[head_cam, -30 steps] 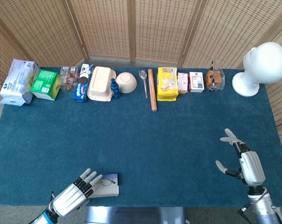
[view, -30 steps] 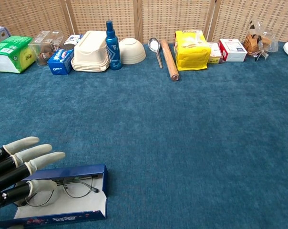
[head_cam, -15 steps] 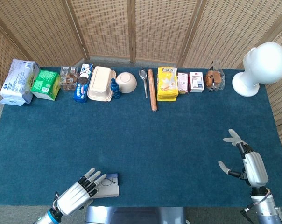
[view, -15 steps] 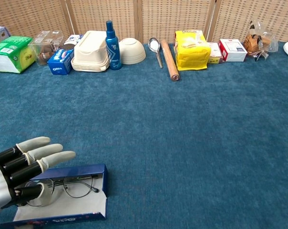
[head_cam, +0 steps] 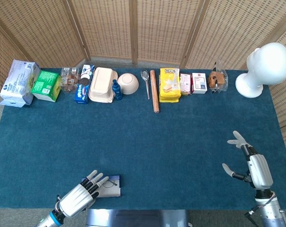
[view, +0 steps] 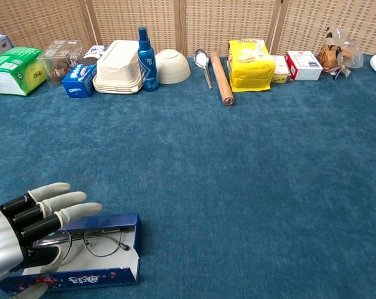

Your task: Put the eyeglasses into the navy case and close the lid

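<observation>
From the head view we see the navy case (head_cam: 110, 187) lying near the front edge of the table (head_cam: 147, 142), toward its front left corner, with its long axis running along that edge. Our left hand (head_cam: 81, 197) lies over the left end of the case, fingers stretched out side by side and pointing toward the case's right end. Our right hand (head_cam: 251, 163) hangs near the right edge, well apart from the case, fingers spread and holding nothing. So the left hand is plainly the nearer one for the lid.

In the chest view the case (view: 107, 265) is open, and the eyeglasses (view: 88, 244) already lie inside it on the pale lining, lenses side by side along the case's length. The navy back wall stands along the case's far side, and the left hand's (view: 23, 227) upper fingers (view: 63, 198) rest along or just above its top edge; we cannot tell whether they touch it. A lower finger reaches in over the left lens, and the thumb shows at the near flap of the case. The hand grips nothing that we can make out. The right hand is out of this view.

We judge the glasses step done; closing means the lid must swing from the near side up and away from us, over the glasses.
</observation>
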Available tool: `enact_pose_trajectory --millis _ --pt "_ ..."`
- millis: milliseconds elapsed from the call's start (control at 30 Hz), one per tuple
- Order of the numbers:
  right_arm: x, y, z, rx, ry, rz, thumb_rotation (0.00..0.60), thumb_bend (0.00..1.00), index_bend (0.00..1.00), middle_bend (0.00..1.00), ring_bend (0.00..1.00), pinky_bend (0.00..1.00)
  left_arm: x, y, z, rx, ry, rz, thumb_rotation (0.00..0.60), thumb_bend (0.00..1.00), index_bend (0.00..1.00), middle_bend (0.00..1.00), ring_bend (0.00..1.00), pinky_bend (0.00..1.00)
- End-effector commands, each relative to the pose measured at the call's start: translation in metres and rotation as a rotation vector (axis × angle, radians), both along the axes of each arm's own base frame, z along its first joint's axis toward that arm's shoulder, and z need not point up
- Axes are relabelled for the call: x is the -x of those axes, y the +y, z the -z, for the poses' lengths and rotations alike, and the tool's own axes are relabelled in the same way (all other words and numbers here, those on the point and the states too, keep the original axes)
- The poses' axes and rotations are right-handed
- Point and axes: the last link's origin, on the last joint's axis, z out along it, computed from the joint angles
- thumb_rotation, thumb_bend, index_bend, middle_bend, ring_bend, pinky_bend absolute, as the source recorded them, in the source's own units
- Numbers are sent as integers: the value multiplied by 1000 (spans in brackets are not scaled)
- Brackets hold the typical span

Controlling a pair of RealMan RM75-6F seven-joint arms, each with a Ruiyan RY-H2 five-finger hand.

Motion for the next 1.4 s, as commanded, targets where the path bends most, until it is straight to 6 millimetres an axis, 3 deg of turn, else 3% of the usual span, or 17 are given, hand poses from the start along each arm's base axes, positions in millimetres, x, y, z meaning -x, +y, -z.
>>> enact_pose_trajectory --millis 33,133,700,1400 --pt "1 0 0 0 0 1 600 244 41 291 251 312 -1 0 0 7 -9 -16 556 470 591 79 0 0" --pt "1 1 0 2 -2 3 600 244 41 291 251 312 -1 -1 -1 14 -26 -43 591 493 605 96 0 0" --pt "3 1 1 -3 -10 6 600 240 40 291 251 312 6 10 -20 -72 -71 -112 589 499 576 81 0 0" --pt "7 0 -5 3 -6 21 600 238 34 291 251 312 3 36 -13 -119 -122 -201 588 496 518 56 0 0"
